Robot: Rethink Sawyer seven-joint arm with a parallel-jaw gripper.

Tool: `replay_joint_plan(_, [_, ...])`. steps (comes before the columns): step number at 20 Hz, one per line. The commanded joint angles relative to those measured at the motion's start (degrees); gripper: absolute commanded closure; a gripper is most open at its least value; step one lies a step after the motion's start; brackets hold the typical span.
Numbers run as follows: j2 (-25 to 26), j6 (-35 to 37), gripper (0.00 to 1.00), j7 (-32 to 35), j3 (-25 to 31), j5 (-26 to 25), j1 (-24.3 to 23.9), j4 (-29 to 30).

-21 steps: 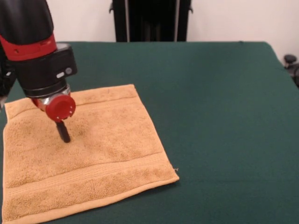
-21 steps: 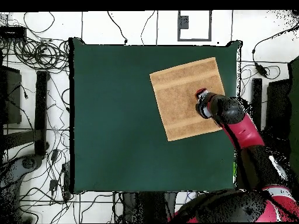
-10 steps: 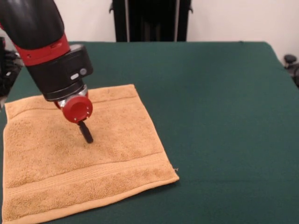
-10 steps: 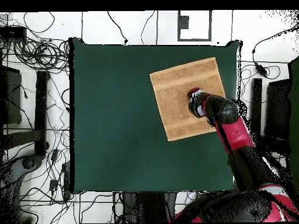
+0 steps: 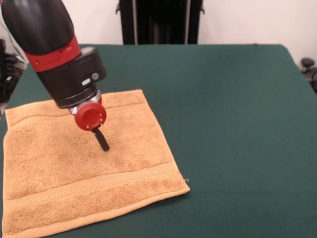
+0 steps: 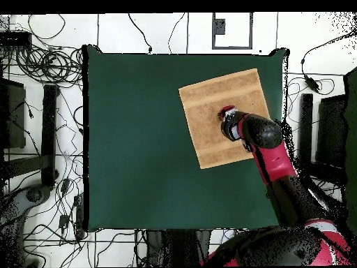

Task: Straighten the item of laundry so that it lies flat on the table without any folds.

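Now, from the front, the golden-tan hand towel (image 5: 89, 163) lies spread on the green table (image 5: 233, 114), with the gripper (image 5: 102, 143) on its middle; I cannot tell if it is clenched. From overhead, the towel (image 6: 213, 115) sits near one table corner under the red arm (image 6: 268, 150).

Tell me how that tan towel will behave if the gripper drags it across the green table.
The towel looks like soft terry, so probably floppy: it would bunch rather than slide whole. The felt-like table likely grips it. The gripper touches one narrow spot, so wrinkles may form there.
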Motion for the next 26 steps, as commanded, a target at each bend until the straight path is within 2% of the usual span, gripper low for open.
replay_joint_plan(1, [2.05,7.65,1.0,16.67,6.27,6.83,2.27,5.09])
replay_joint_plan(6, [3.0,7.0,1.0,14.86,6.87,8.41,1.34,7.9])
replay_joint_plan(15, [2.88,7.69,1.0,16.44,-0.5,7.48,3.26,10.95])
replay_joint_plan(26, [6.14,1.06,1.0,13.5,-0.05,6.83,0.76,12.49])
